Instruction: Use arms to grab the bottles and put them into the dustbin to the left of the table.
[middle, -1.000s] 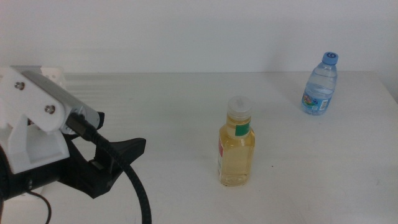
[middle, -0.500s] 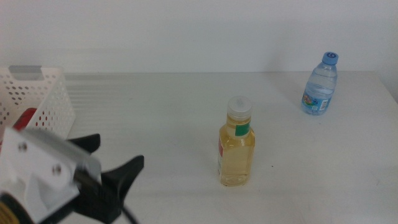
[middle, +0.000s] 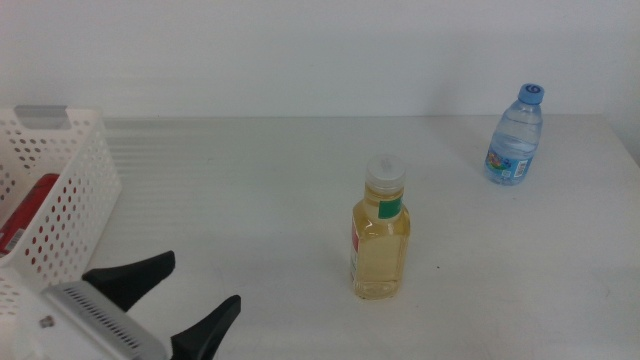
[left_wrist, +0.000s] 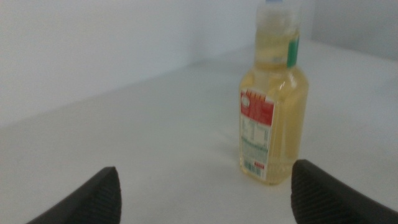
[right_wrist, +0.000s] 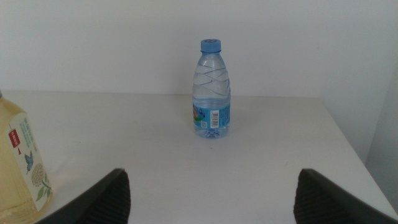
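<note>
Wide apart and holding nothing, the two dark jaws of the left gripper poke up at the near edge of the big white table in the middle view. Most of that arm is cut off by the picture's edge; only a white ribbed bit shows. Beside it stands the white plastic dustbin with round holes, also cut off at the side. Something red lies inside it, seen through the holes, too hidden to name. The yellow-liquid bottle with a white cap stands upright on the table, well apart from the dustbin and off to the side of the jaws. It has a green band near the neck and a red label. The small clear water bottle with a blue cap stands upright at the far corner, far from the dustbin.

From the left wrist view, only the jaw tips show, spread wide. The yellow-liquid bottle stands ahead between them, nearer to one jaw, touching neither. Its cap is cut off at the edge. The picture is a bit blurry, so the label words cannot be read.

From the right wrist view, the right gripper is spread wide too, with nothing in it. The water bottle stands upright well ahead, between the jaws. Only a slice of the yellow-liquid bottle shows at the side.
</note>
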